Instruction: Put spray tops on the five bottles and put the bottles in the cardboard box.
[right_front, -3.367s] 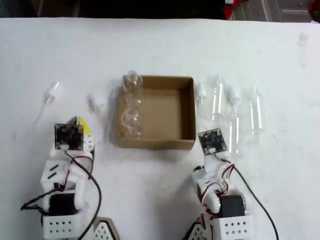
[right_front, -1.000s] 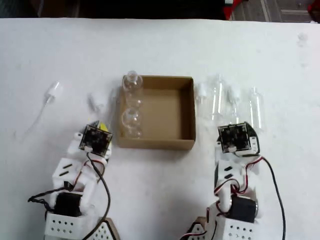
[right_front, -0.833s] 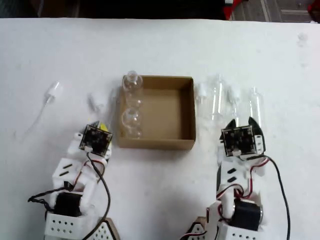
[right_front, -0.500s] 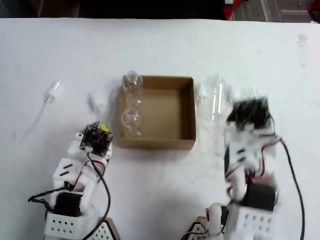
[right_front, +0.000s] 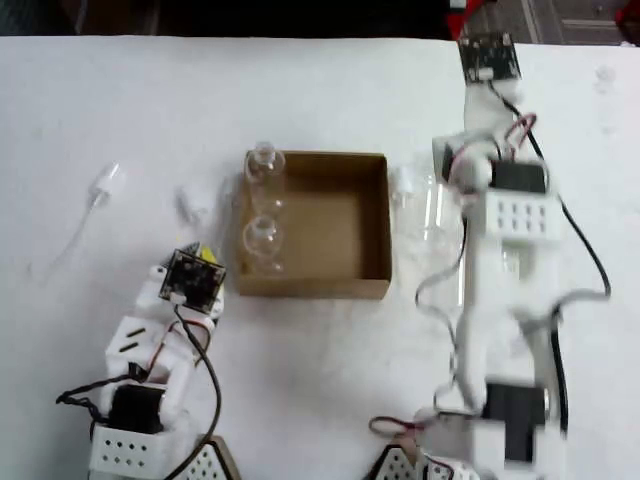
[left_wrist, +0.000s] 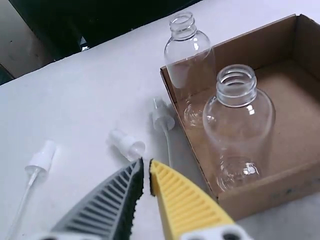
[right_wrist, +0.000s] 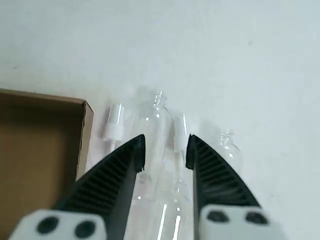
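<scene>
We hold our right pincer (right_wrist: 165, 144) open and empty above the lying clear plastic bottles (right_wrist: 154, 117), necks pointing away from it; our left pincer (left_wrist: 146, 172) is closed, empty

Left tool (left_wrist: 146, 174) closed — right tool (right_wrist: 164, 145) spread, far outstretched.

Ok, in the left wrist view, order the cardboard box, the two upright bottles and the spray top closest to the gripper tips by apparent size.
Cardboard box
Nearer bottle, farther bottle: nearness makes ranking unsure
That spray top
</scene>
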